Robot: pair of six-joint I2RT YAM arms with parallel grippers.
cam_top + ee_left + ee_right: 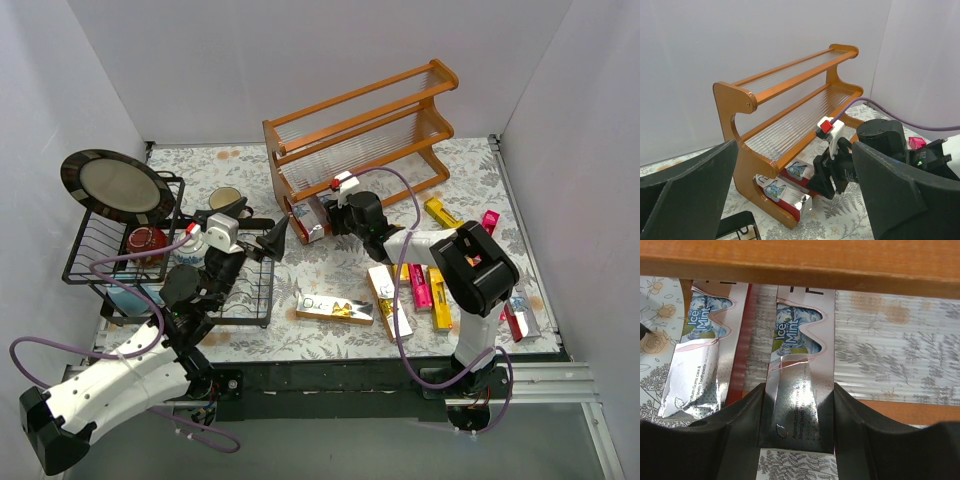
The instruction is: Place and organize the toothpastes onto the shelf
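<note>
The orange-brown wooden shelf [360, 130] stands at the back of the table. My right gripper [322, 218] is at the left end of its bottom tier, shut on a silver "Ice Mint" toothpaste carton [800, 385] lying part way under the front rail [800, 260]. A second silver carton [702, 365] lies on that tier just to its left. The left wrist view shows both cartons [782, 197] under the shelf [732, 100]. My left gripper [268, 238] is open and empty, held left of the shelf. Several magenta [420, 285], yellow [439, 298] and white-gold [335, 309] cartons lie loose on the table.
A black wire dish rack [100, 250] at the left holds a dark plate [115, 185], a red bowl [148, 240] and cups. More cartons [441, 212] lie near the right wall, with one [518, 315] at the front right. White walls enclose the table.
</note>
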